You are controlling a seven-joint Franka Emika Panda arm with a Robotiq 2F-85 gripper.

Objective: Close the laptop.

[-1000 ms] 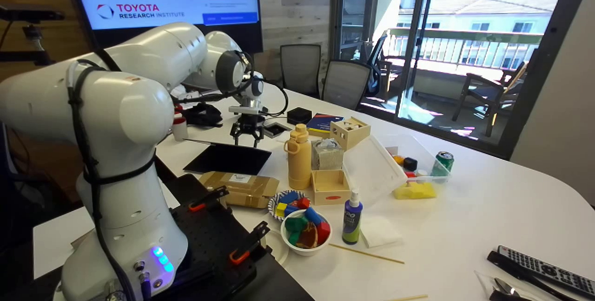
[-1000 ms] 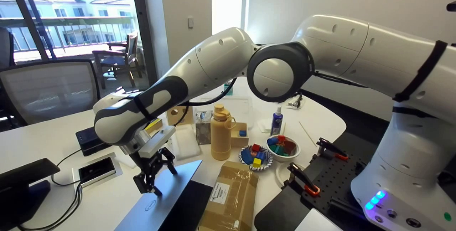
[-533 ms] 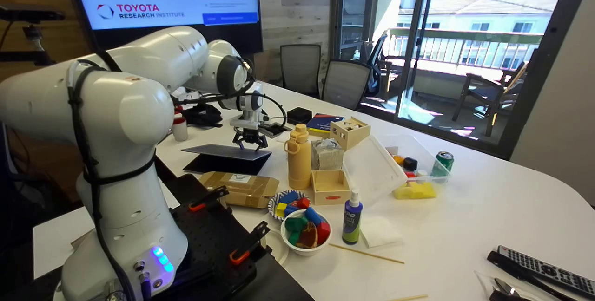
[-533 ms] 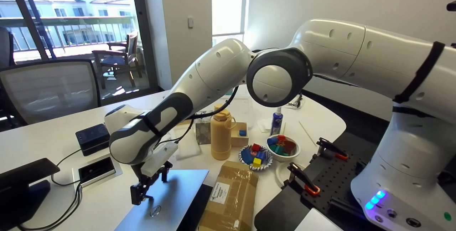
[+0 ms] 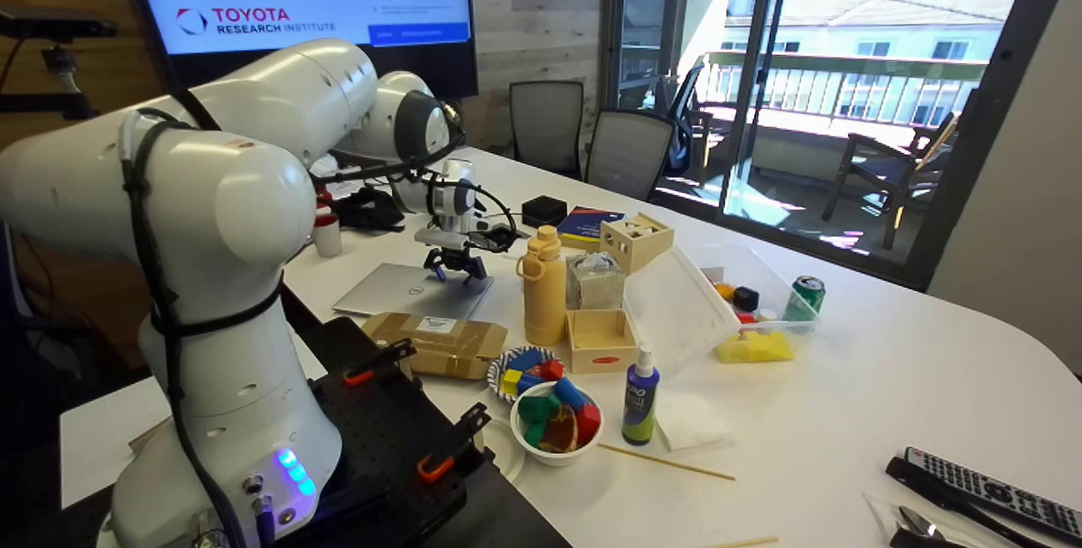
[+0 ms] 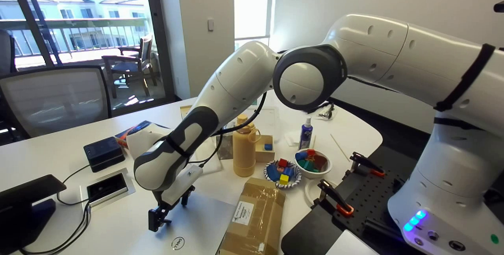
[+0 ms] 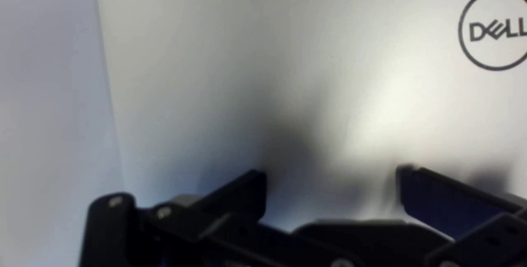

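In an exterior view you can see a big, lit-up wall screen; the wrist view sees the lid up close, its Dell ring at two o'clock. The gripper has its two fingers wide apart over the lid; I can't tell if they touch it. The silver laptop lies flat on the table, lid down; in an exterior view the tan bottle stands at its three o'clock.
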